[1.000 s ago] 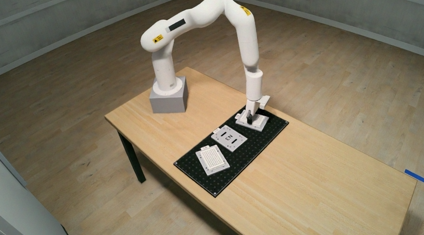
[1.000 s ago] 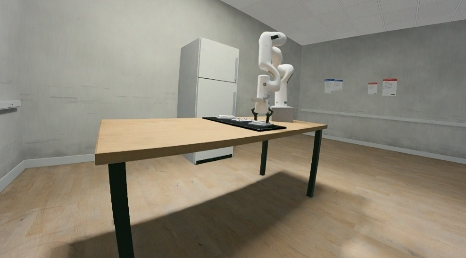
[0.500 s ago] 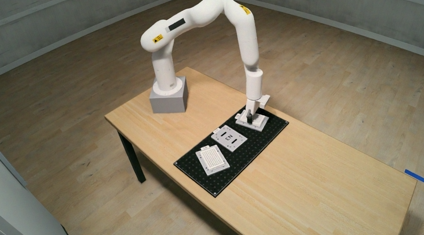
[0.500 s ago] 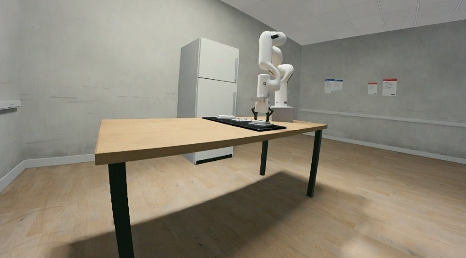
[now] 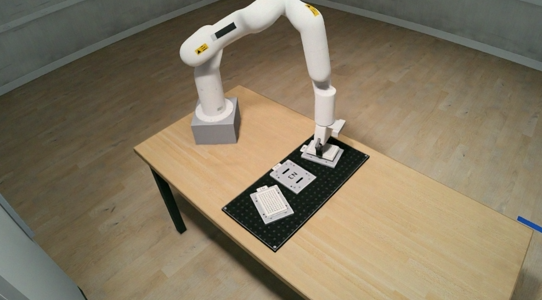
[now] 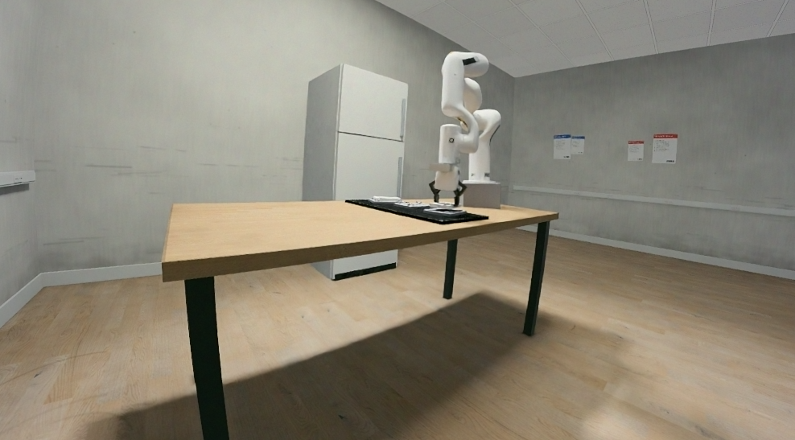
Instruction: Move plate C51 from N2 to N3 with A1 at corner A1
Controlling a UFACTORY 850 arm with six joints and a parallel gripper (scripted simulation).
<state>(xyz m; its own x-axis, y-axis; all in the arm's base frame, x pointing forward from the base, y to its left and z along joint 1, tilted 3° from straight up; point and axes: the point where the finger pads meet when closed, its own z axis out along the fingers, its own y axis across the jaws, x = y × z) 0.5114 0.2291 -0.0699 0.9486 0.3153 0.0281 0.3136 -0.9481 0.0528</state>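
The gripper (image 5: 318, 148) has its jaws pinching the white plate (image 5: 327, 153) across its sides, so it can lift it. The plate is held at the far end of the black board (image 5: 319, 196), just above its gray holder (image 5: 334, 160). It looks flat and square-ish. The empty gray holder (image 5: 305, 182) waits in the middle, and another plate (image 5: 271, 202) rests nearer.
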